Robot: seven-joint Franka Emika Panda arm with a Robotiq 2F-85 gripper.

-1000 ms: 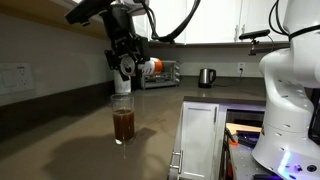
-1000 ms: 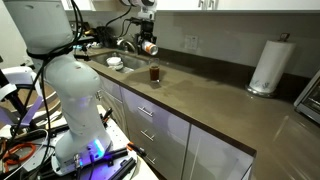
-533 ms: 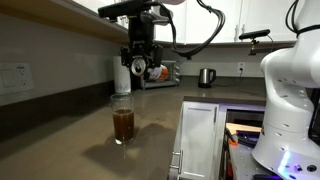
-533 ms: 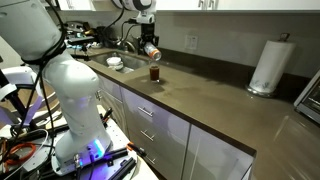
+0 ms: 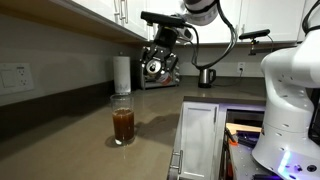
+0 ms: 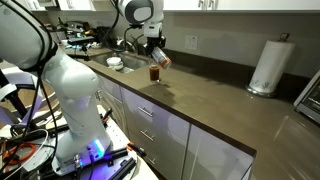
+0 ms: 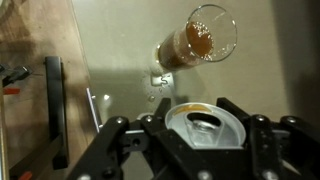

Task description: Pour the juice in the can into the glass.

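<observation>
Hand (image 5: 155, 66) swung off glass (image 5: 123, 125), clamped on can (image 7: 205, 128); dark countertop (image 5: 70, 150), white cabinets (image 5: 95, 12).

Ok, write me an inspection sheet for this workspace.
Surface: dark countertop.
Job's things: glass upright, partly filled with juice; can held in the air, clear of the glass.
Clutter: paper-towel roll; kettle.
Grippers: gripper shut on the can.
Cables: black cable looping off the arm; cables by the robot base.
Surroundings: wall outlet; upper cabinets.
</observation>
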